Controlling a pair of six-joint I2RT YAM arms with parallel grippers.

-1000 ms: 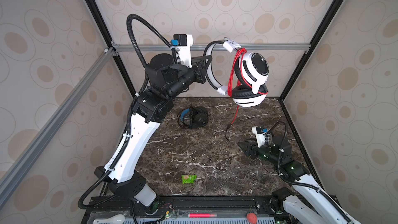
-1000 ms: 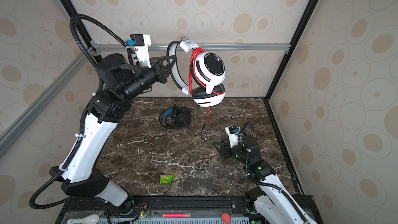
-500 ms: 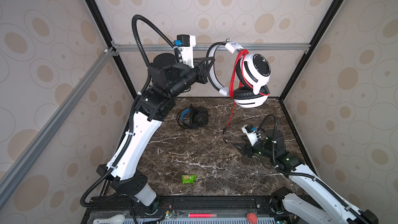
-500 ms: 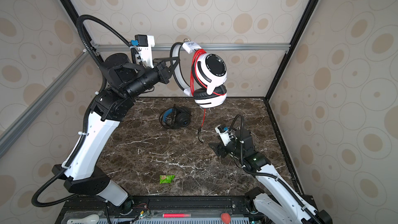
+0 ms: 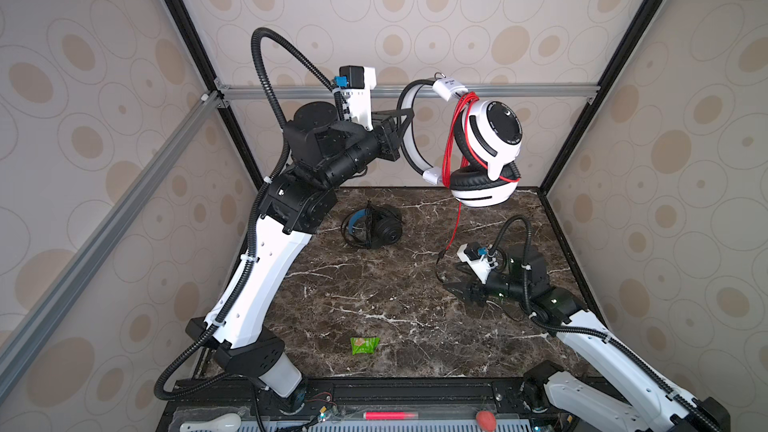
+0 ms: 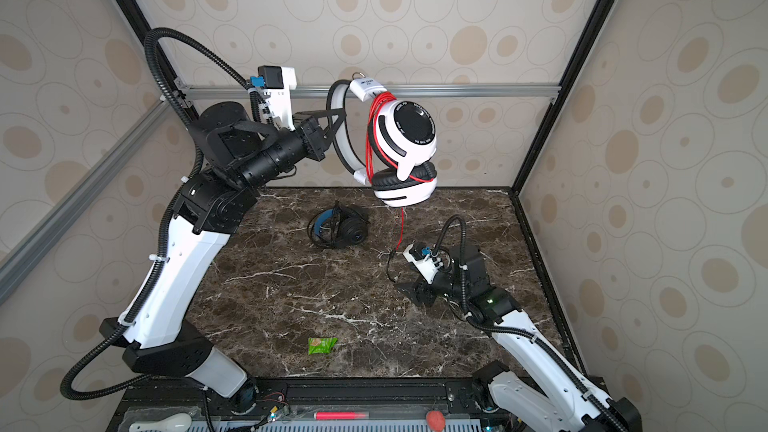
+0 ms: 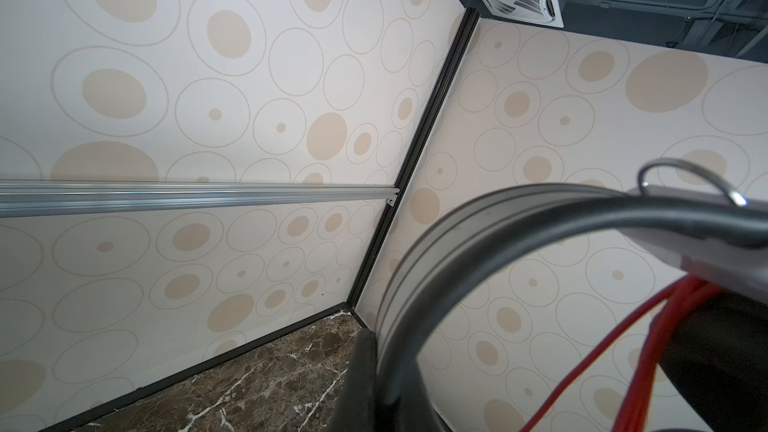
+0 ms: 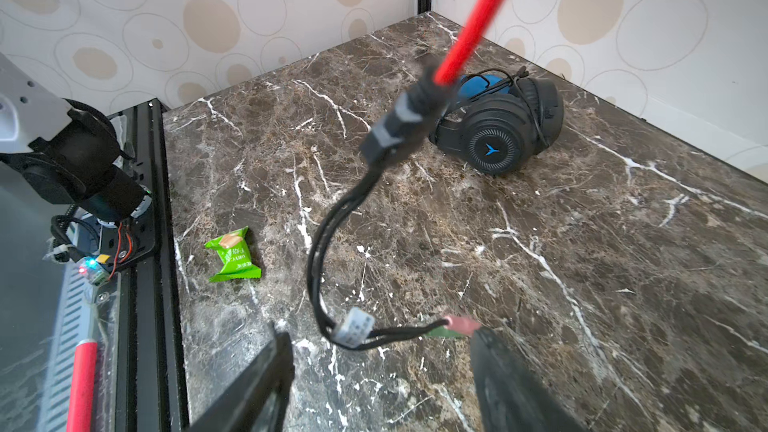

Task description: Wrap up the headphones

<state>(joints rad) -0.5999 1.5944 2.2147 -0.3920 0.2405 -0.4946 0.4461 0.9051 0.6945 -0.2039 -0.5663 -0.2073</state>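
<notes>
With the left hand (image 5: 406, 126) pinching the white headphones (image 5: 494, 135) by their headband (image 5: 411, 160) high above the counter's (image 5: 374, 297) back edge, the spread right hand (image 8: 380, 351) should close on the dangling red cable's (image 5: 457, 218) plug end (image 8: 457, 326) just ahead of its fingers, then loop it snugly round the headband without tugging.

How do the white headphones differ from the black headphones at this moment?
The white headphones hang in the air, their headband gripped by the left tool; the black headphones lie on the marble table. The white headphones have a red cable, looped over them with its end dangling; the black headphones have a thin black cable draped across them. Both are wired over-ear headsets.
</notes>
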